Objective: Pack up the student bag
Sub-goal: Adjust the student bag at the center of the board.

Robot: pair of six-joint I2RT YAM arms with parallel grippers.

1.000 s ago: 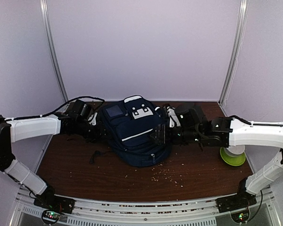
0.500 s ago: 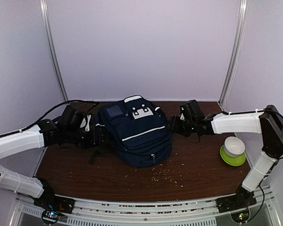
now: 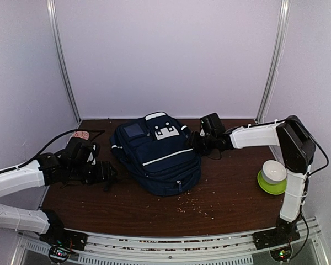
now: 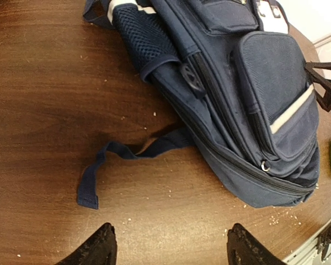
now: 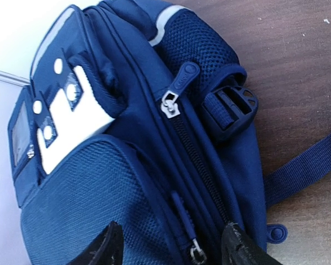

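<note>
**Inspector:** Where is the student bag (image 3: pixel 157 157)?

**Assistant:** It lies flat at the middle of the table's (image 3: pixel 237 204) back edge, front pockets up and white patches toward the rear. The side zip (image 5: pixel 174 102) seen by the right wrist runs closed. One loose strap (image 4: pixel 116 160) trails onto the wood on the left.

**Inspector:** Grippers?

**Assistant:** The left gripper (image 3: pixel 106 172) stands off the bag's left flank toward the left edge, jaws parted and nothing between them. The right gripper (image 3: pixel 194 142) sits just beside the bag's right shoulder, also parted and empty.

**Inspector:** Reason for that arrangement?

**Assistant:** In my judgement the bag is laid flat so both arms reach its zips from either side. With the zips shut and neither gripper holding anything, the packing looks finished or nearly so.

**Inspector:** Change against a second ago?

**Assistant:** Both arms then pressed in at the bag's flanks. The left has since drawn back toward the left edge. The right has swung toward the back right corner. The bag has barely shifted. The bowl (image 3: pixel 274 170) on its green plate (image 3: pixel 265 186) at the right edge is unmoved, and so are the crumbs (image 3: pixel 196 204) toward the front.
</note>
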